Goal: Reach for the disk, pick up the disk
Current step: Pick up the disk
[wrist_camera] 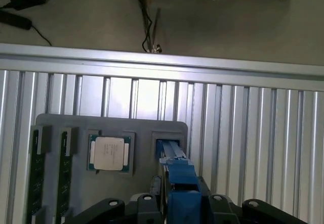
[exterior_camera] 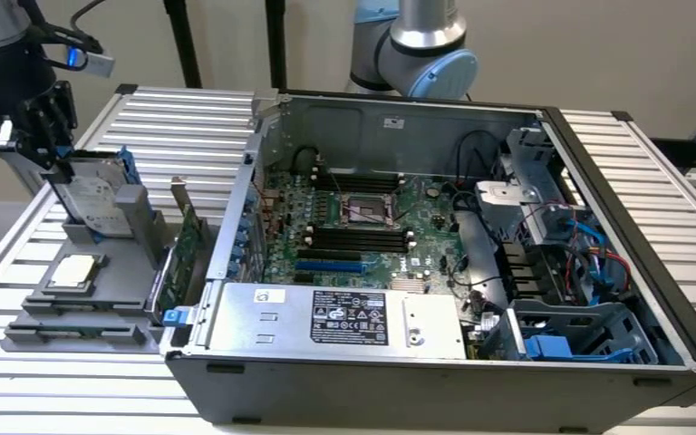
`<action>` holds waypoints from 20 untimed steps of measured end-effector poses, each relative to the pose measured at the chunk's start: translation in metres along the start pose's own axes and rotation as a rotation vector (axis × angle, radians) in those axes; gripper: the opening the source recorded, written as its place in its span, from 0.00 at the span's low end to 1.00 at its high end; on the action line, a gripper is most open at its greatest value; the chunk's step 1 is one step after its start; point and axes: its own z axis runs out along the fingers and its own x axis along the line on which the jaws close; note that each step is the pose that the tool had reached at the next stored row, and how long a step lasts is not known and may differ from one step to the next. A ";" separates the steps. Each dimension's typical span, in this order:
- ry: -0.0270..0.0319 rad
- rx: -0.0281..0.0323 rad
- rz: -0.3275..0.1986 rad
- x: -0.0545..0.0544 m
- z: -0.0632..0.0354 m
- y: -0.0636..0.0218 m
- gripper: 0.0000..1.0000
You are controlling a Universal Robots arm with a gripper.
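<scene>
Hand (exterior_camera: 43,149): hung partly open, jaws astride the disk's top edge.
Disk (exterior_camera: 94,199): stood upright in grey holder (exterior_camera: 76,237) on desk (exterior_camera: 178,118).
Chip (exterior_camera: 73,270): lay flat alongside.

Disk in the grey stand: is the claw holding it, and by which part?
Cannot be told: the claw sits at the disk's upper blue-railed edge.

An open computer case (exterior_camera: 445,394) lies on a slatted aluminium table (exterior_camera: 178,118), its motherboard (exterior_camera: 348,227) exposed and a large silver box (exterior_camera: 264,317) (black label on top) set along its near wall. Beside the case, on the exterior view's left, a grey holder tray (wrist_camera: 144,127) carries a small square chip (exterior_camera: 73,270) and two green memory sticks (wrist_camera: 36,178) in slots.
</scene>
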 end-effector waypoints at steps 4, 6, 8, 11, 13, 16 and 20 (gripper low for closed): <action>0.0001 0.0000 0.000 0.000 0.0005 0.0000 0.36; 0.0000 0.0000 0.000 0.000 0.0006 0.0000 0.33; 0.0000 0.0002 0.000 0.000 0.0007 0.0000 0.33; 0.0000 0.0004 0.002 0.000 0.0007 0.0000 0.33; -0.0003 0.0005 0.008 0.000 0.0008 0.0000 0.33; -0.0007 0.0008 0.022 0.000 0.0008 0.0000 0.33; -0.0007 0.0021 0.024 0.000 0.0009 0.0000 0.33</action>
